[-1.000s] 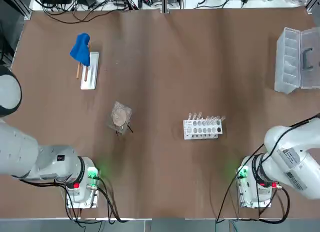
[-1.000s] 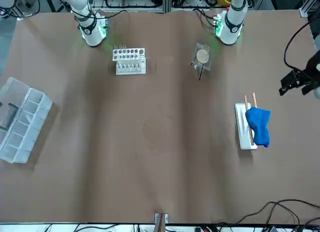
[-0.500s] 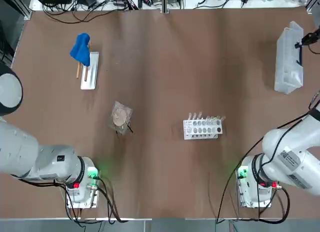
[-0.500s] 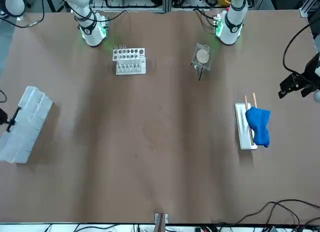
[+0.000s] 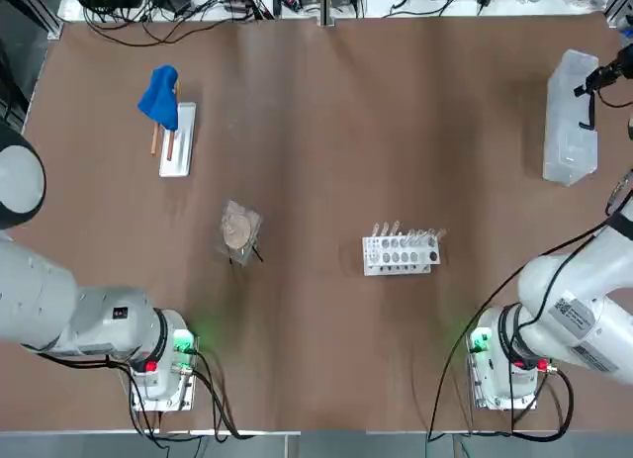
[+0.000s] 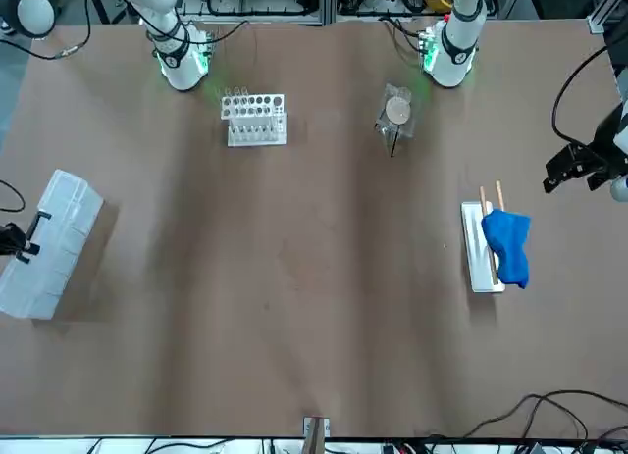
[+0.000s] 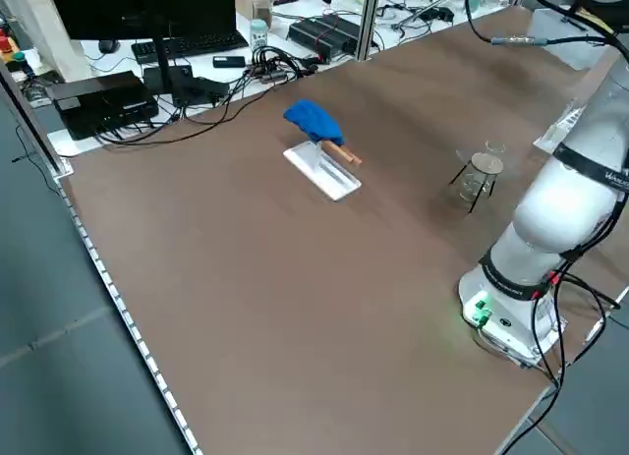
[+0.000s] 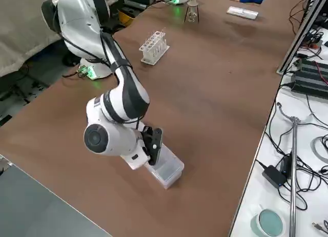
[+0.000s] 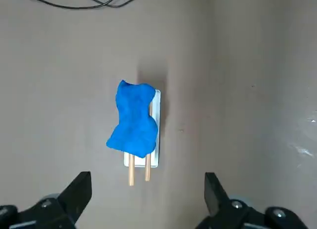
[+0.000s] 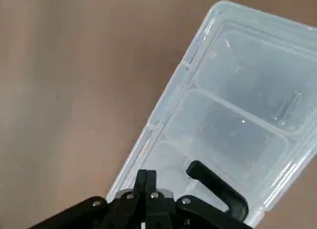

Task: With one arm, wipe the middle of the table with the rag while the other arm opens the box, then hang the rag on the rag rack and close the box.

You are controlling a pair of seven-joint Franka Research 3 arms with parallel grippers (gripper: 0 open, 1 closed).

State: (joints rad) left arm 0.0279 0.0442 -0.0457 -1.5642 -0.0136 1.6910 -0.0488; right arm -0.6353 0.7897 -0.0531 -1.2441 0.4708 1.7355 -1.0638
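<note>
The table (image 5: 326, 151) carries everything, and the box (image 5: 571, 117) lies at its right edge toward the far corner, lid down. The rag rack (image 5: 178, 138) sits near the far left corner with the rag (image 5: 159, 94) draped over its rods. A white tube rack (image 5: 401, 251) and a small round disc on a clear stand (image 5: 238, 229) stand nearer the robot's edge, well apart from both.

The main risk, as I judge it, is at the box. The right pincer (image 10: 147, 187) is pinched fully together just beside the black handle (image 10: 218, 186), holding nothing. If the lid has not latched, it may spring up; and if the arm pulls away low, a finger could catch the handle and drag the light box off the near table edge. The rag is bunched toward one end of the rods, so it could slide off if the rack is nudged.

The left pincer (image 9: 143, 199) hangs above the rag rack, spread wide and empty.

The left wrist view shows how the rag sits, heaped over the far end with the rod tips bare. The right wrist view alone shows the closed fingers clear of the handle; the top view cuts this pincer off at the edge. The right side view shows the box lying close to the table's edge.
</note>
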